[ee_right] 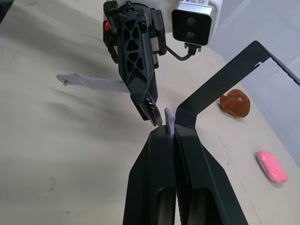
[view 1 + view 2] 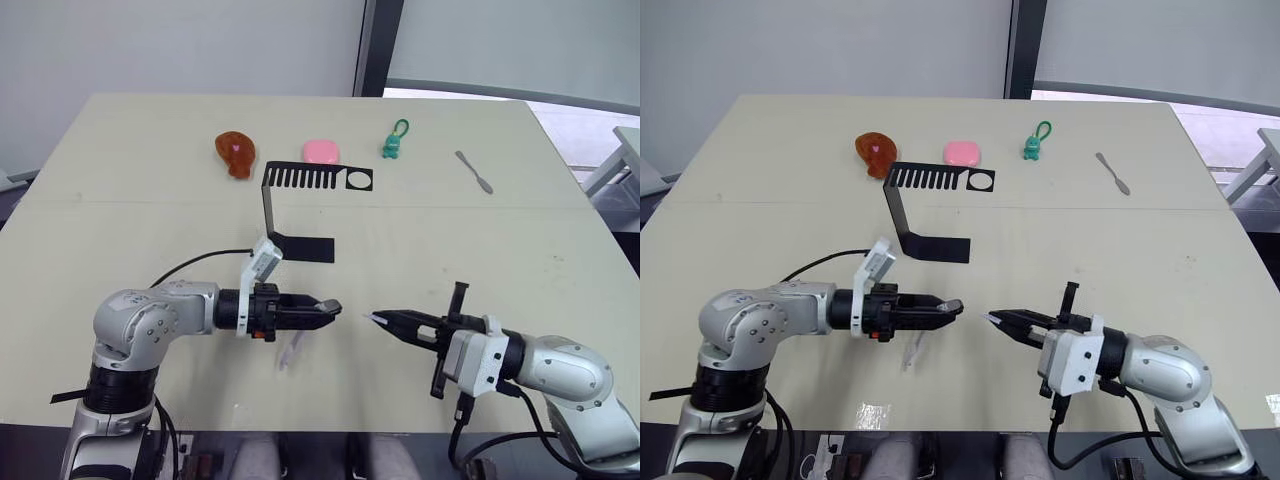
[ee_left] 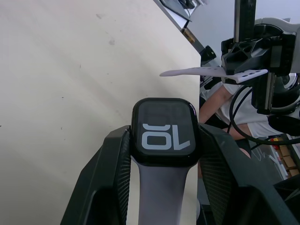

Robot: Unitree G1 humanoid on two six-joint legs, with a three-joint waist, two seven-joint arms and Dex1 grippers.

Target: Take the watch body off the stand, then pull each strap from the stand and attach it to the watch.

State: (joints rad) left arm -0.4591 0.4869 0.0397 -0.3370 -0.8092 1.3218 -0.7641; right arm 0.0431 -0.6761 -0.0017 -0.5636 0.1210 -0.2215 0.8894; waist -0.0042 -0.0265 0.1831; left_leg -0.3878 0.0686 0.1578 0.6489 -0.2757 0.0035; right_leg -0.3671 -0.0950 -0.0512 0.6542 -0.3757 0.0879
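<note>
My left gripper [image 2: 318, 310] is shut on the watch body [image 3: 165, 131], a black square case whose screen shows "10". One pale lavender strap [image 3: 161, 187] [image 2: 290, 350] is joined to the case and hangs below the fingers towards the table. My right gripper [image 2: 400, 323] is shut on the other strap [image 3: 211, 72], whose pale tip [image 2: 378, 319] points at the watch across a small gap. The black stand [image 2: 300, 178] sits behind both grippers with its comb bar bare.
Along the far side of the table lie a brown toy [image 2: 236, 152], a pink soap-like piece [image 2: 321, 151], a green keychain figure [image 2: 393, 142] and a grey spatula [image 2: 473, 171]. The table's front edge runs just below both arms.
</note>
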